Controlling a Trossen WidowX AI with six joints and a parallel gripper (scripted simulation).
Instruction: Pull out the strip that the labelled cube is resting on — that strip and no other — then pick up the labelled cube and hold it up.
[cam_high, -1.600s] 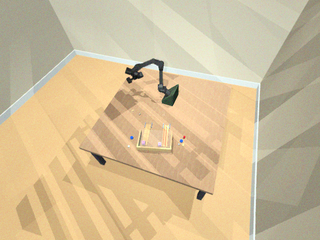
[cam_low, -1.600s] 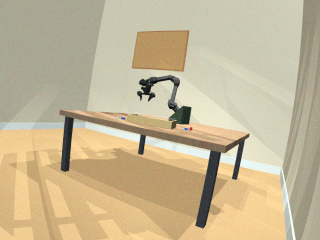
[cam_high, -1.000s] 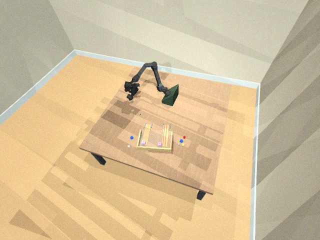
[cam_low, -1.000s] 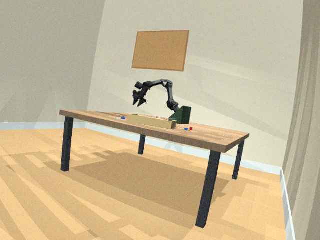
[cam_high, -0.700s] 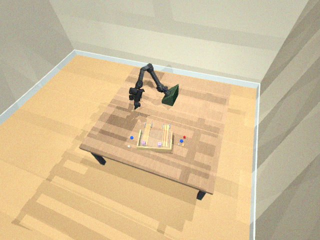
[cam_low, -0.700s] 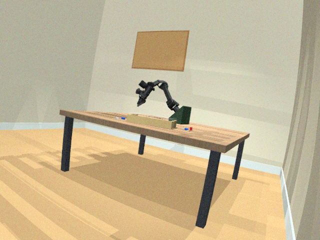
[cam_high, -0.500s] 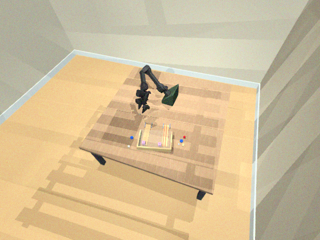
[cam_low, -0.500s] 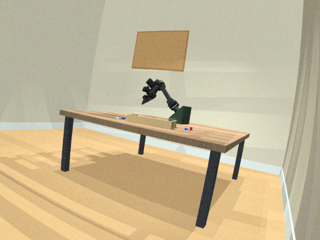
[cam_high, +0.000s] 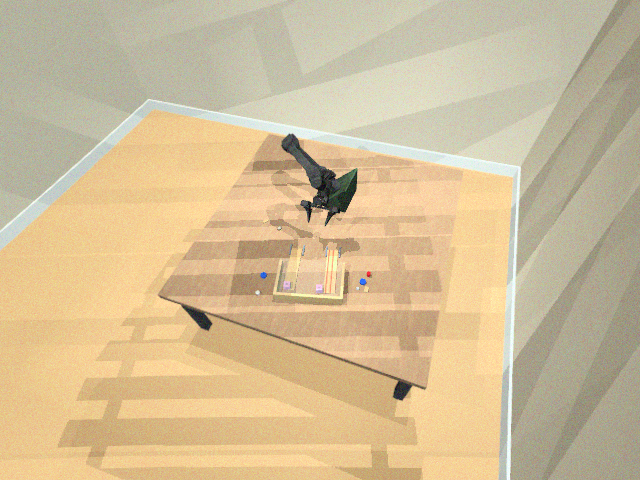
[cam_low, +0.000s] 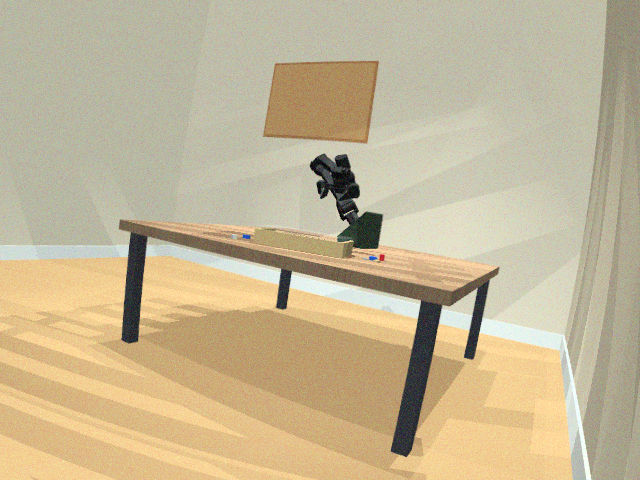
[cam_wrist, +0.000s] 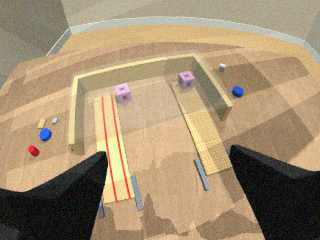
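Observation:
Two pink cubes with dark marks are inside the three-sided tan tray. One pink cube is at the far end of the woven-looking tan strip and appears to rest on it. The other pink cube is at the inner side of the far end of the red-striped strip. The marks are too blurred to tell which cube is labelled. My gripper is open and empty, above the table on the tray's open side.
Grey guide bars flank the strips' near ends. Blue discs lie on both sides of the tray. A red cylinder lies beyond the striped strip's side. A dark green block is beside the arm.

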